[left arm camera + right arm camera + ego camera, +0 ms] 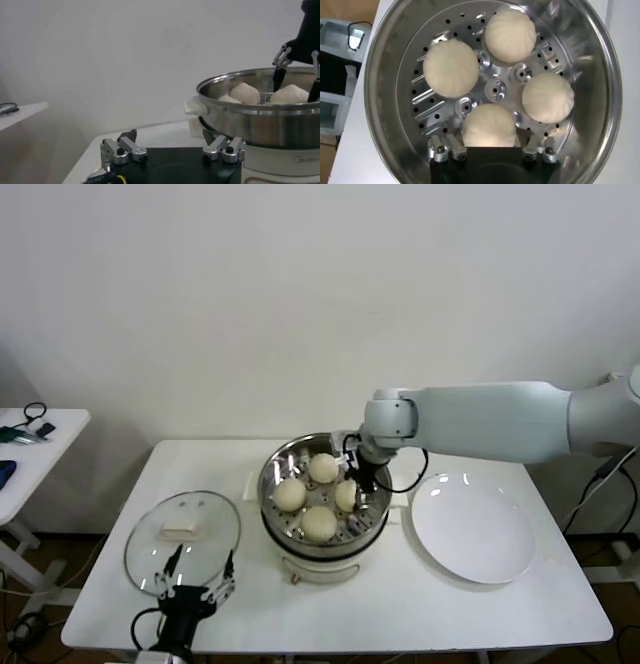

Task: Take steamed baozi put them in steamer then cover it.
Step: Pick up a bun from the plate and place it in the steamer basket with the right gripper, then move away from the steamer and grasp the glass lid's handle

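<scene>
Hovering wide-open over the steamer (pixel 318 494), the right gripper (pixel 358 475) is straddling the three-o'clock baozi (pixel 489 125); lifting crookedly risks dragging it

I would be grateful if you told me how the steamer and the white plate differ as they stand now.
The steamer is a deep, shiny metal basket with a perforated floor; the plate is shallow, plain and white. The steamer holds four baozi, while the plate holds nothing. The right hand hangs open over the steamer's right side; nothing is over the plate. Both are round and sit on the white table.
</scene>
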Robot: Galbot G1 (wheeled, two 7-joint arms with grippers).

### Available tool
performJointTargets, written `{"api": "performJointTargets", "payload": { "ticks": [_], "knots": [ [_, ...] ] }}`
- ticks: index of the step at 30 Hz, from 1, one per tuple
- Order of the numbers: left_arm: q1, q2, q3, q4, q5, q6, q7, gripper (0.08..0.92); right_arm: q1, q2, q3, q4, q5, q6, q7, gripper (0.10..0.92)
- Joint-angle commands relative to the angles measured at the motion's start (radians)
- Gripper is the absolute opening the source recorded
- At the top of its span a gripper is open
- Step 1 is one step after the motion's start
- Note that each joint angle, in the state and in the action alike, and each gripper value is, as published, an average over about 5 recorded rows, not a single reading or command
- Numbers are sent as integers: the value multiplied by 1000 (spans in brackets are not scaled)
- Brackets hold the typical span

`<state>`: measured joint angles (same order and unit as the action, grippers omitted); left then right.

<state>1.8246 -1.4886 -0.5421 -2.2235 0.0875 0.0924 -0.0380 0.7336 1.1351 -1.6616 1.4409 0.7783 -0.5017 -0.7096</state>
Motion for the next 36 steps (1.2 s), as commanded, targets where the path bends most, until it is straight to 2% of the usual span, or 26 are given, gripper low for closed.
{"api": "performJointTargets", "payload": {
  "ticks": [1, 6, 10, 15, 18, 20, 23, 27, 31, 36],
  "knots": [
    [-1, 4, 0, -4, 4, 5, 2, 823, 81, -46, 41, -13, 19, 54, -51, 815],
    [1, 17, 1, -4, 19, 16, 8, 823, 145, -220, 167, -13, 100, 92, -82, 822],
    [-12, 24, -3, 0, 17, 31, 7, 823, 53, -430, 333, 23, 144, 55, 64, 823],
    [-49, 36, -5, 17, 39, 43, 1, 823, -266, -699, 624, 70, 117, 182, 354, 823],
    [-70, 47, -5, 28, 64, 45, 1, 823, -505, -817, 814, 83, 98, 267, 451, 823],
    [-81, 55, -3, 33, 69, 47, 2, 823, -788, -871, 1083, 89, 82, 305, 483, 823],
    [-90, 65, -2, 35, 66, 40, 2, 823, -1313, -864, 1596, 88, 37, 367, 501, 823],
    [-96, 75, -9, 35, 63, 28, 1, 823, -1843, -747, 2134, 108, 13, 473, 504, 823],
    [-107, 78, -15, 44, 71, 21, -12, 823, -2091, -585, 2363, 129, -15, 611, 492, 823],
    [-117, 83, -27, 65, 130, 7, -48, 823, -2231, -395, 2441, 120, -79, 726, 483, 823]
  ]
}}
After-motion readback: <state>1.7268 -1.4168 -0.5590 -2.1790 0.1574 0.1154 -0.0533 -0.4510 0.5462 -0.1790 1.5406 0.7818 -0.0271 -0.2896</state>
